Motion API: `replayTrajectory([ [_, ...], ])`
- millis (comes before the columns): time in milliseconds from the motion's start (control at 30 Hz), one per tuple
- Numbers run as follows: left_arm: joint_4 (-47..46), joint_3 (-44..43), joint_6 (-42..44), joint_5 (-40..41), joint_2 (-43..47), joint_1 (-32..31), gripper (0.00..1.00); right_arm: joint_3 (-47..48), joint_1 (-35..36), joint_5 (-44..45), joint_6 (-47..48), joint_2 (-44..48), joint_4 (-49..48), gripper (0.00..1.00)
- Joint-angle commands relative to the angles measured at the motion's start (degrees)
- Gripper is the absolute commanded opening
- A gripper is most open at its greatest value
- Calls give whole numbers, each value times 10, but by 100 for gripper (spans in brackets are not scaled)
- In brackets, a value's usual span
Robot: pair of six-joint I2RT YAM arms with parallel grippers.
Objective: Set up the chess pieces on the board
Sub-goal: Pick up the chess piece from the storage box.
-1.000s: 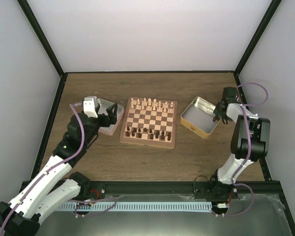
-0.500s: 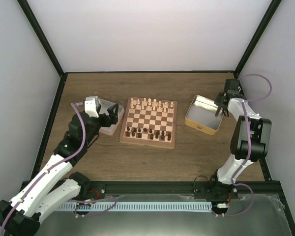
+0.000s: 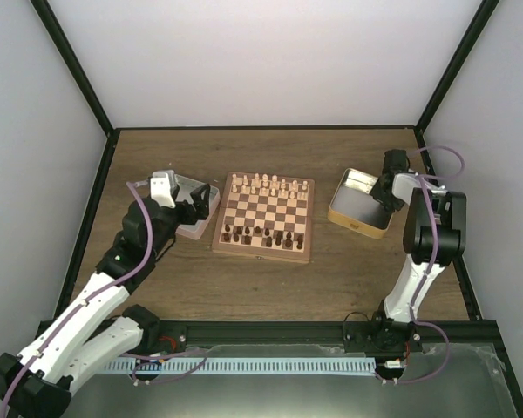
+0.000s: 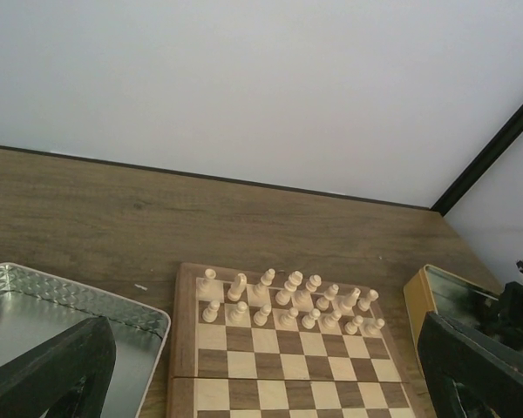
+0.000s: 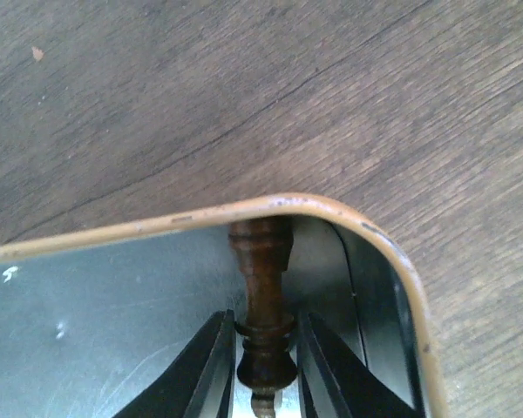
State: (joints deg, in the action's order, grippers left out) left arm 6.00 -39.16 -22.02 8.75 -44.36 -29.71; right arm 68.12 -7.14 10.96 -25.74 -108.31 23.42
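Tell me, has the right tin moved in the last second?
Yes. The tin turned from skewed to nearly square with the board, its left corner swinging away from the board.

The board (image 3: 261,258), square and checkered in light and dark brown with a pale rim, lay flat at mid-bench (image 3: 261,296). Tiny dark brown chess pieces (image 3: 261,235) stood on its two near rows. One more dark piece (image 5: 263,305) lay in the tin (image 5: 157,220) right of the board, base against the rim, between the fingers of the right pincer (image 5: 263,324).
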Motion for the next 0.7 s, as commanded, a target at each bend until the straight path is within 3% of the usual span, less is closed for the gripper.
replayTrajectory([
  [0, -11, -1, 3, 0, -15, 4, 97, 38, 5, 49, -30, -33, 12, 22],
  [200, -10, -2, 3, -1, -17, 4, 97, 34, 5, 46, -37, -55, 2, 21],
  [333, -14, -1, 3, -8, -22, 4, 97, 15, 5, -8, -25, -31, -15, 7],
  [500, -26, 0, 3, -45, -30, 5, 97, -41, 6, -139, -20, 77, -43, 6],
  [667, -53, 3, 12, -120, -32, 5, 97, -108, 13, -340, -9, 211, -99, 6],
])
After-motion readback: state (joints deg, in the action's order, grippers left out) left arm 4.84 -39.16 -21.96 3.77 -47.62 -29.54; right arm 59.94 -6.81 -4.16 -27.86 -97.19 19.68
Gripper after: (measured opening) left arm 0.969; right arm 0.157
